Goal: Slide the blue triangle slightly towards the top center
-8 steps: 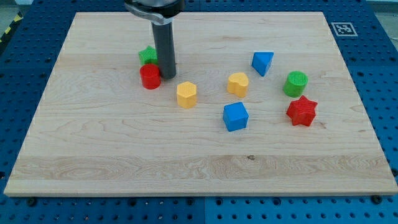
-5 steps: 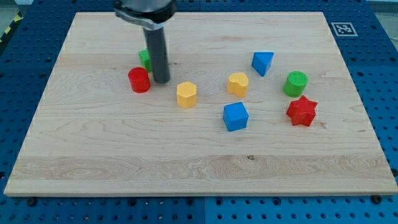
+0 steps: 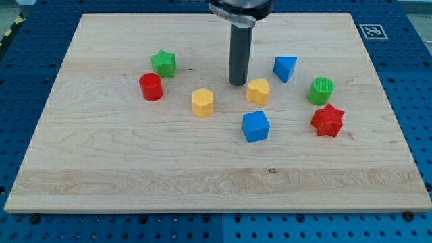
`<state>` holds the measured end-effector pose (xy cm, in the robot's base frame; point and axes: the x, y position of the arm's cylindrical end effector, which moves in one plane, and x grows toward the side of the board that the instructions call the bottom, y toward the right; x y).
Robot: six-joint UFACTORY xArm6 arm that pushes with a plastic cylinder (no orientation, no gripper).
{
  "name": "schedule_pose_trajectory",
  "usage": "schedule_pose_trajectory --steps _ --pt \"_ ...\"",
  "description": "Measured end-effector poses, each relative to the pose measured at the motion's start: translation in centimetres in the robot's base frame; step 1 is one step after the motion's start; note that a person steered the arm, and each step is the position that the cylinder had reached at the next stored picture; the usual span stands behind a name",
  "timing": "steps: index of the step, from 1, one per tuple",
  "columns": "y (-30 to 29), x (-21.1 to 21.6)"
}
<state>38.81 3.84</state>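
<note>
The blue triangle point(image 3: 285, 68) lies on the wooden board point(image 3: 135, 162), right of centre towards the view's top. My tip point(image 3: 237, 83) rests on the board to the triangle's left, apart from it. The tip stands just left of and above the yellow heart point(image 3: 258, 90), close to it. The dark rod point(image 3: 239, 50) rises straight up from the tip to the view's top.
A yellow hexagon point(image 3: 202, 102) and a blue cube point(image 3: 256, 126) lie near the middle. A green star point(image 3: 163, 63) and a red cylinder point(image 3: 151, 87) lie at the left. A green cylinder point(image 3: 321, 90) and a red star point(image 3: 328, 120) lie at the right.
My tip has moved right, from beside the red cylinder and green star to beside the yellow heart. The red cylinder slid left earlier and now lies still.
</note>
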Motion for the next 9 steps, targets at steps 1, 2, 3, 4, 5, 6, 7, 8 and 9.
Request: schedule_pose_trajectory --steps 1,2,3,4,5,6,7,8,9 --pt "0.7 -0.5" --pt "1.1 -0.5" --pt "4.5 -0.4" --pt "6.8 0.7" --pt "6.8 1.5" --pt "6.8 1.5" --pt "7.6 1.5" --pt "8.5 1.5" --pt "10.0 1.5"
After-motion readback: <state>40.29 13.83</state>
